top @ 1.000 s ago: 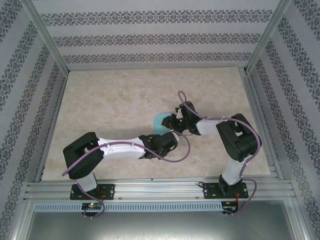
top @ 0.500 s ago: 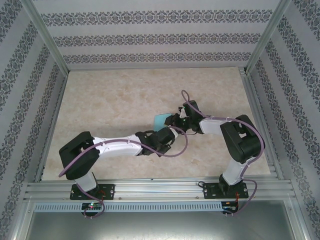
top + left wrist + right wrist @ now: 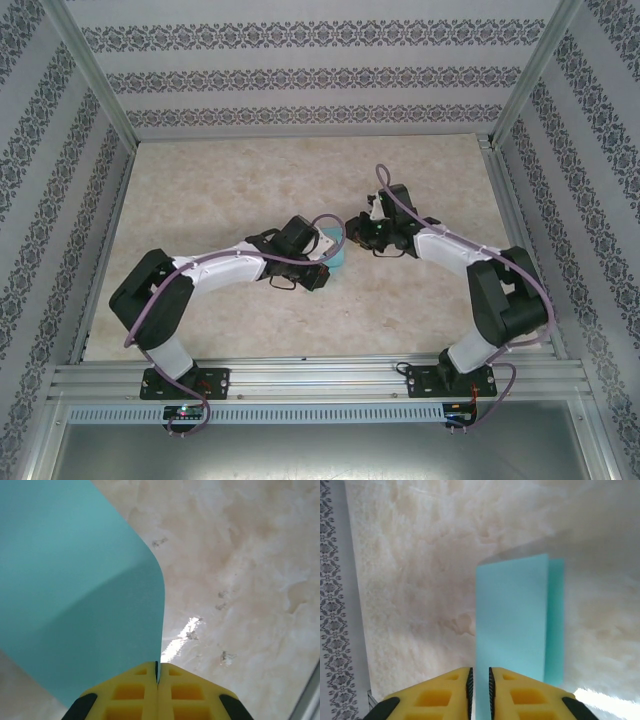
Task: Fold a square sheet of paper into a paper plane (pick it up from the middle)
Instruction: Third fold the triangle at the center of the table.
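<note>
Over the table (image 3: 200,200) my left pincer (image 3: 158,670) pinches the paper (image 3: 75,605) by its edge; my right pincer (image 3: 480,675) stands narrow. Diverging pulls could tear it.

The table (image 3: 200,180) lies bare toward the far, left and right walls (image 3: 300,70), while the left arm (image 3: 225,268) and right arm (image 3: 450,248), meeting at the square sheet of paper (image 3: 335,254), block its middle.
</note>
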Tool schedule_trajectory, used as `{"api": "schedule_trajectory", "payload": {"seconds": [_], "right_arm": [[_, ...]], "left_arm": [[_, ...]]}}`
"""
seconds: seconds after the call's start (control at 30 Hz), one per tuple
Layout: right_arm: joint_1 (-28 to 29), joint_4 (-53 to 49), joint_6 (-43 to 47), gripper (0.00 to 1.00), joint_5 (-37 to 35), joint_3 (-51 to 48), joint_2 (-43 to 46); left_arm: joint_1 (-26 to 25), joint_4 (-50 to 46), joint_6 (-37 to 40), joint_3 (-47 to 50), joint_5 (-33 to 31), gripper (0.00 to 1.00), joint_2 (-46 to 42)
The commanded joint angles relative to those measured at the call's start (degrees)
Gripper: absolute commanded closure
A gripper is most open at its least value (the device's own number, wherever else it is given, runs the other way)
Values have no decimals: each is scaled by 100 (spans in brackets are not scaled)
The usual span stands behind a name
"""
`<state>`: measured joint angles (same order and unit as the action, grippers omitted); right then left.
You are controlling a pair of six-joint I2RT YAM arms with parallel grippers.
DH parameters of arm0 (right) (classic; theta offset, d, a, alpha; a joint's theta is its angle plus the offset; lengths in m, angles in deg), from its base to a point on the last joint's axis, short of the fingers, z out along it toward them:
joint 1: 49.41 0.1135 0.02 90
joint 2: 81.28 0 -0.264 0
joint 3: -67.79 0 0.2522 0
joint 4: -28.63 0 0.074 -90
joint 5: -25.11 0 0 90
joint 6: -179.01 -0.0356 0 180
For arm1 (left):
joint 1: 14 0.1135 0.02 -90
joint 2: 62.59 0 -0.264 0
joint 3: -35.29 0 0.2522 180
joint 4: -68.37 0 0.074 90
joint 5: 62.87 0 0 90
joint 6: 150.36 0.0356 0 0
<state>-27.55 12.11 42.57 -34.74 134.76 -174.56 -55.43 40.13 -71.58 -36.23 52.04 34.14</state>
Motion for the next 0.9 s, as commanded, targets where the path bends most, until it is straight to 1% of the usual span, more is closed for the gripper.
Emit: {"api": "schedule_trajectory", "payload": {"seconds": [0.0, 0.17, 0.3, 0.37, 0.63, 0.87], "right_arm": [[136, 81, 115, 83, 369, 353, -566], [205, -124, 268, 86, 449, 799, -1235], [209, -570, 598, 87, 208, 1016, -1502], [213, -858, 758, 87, 19, 1103, -1600], [296, -1334, 1222, 87, -465, 1226, -1990], [418, -1753, 1530, 87, -880, 1358, -2087]], "left_arm": [[222, 192, -269, -178, 775, 100, 146], [424, 349, -466, -108, 1105, 100, 284], [547, 414, -569, -105, 1403, 100, 440], [607, 442, -599, -95, 1433, 100, 478], [814, 537, -739, -89, 1705, 99, 646], [883, 392, -800, -185, 1644, 96, 731]]}}
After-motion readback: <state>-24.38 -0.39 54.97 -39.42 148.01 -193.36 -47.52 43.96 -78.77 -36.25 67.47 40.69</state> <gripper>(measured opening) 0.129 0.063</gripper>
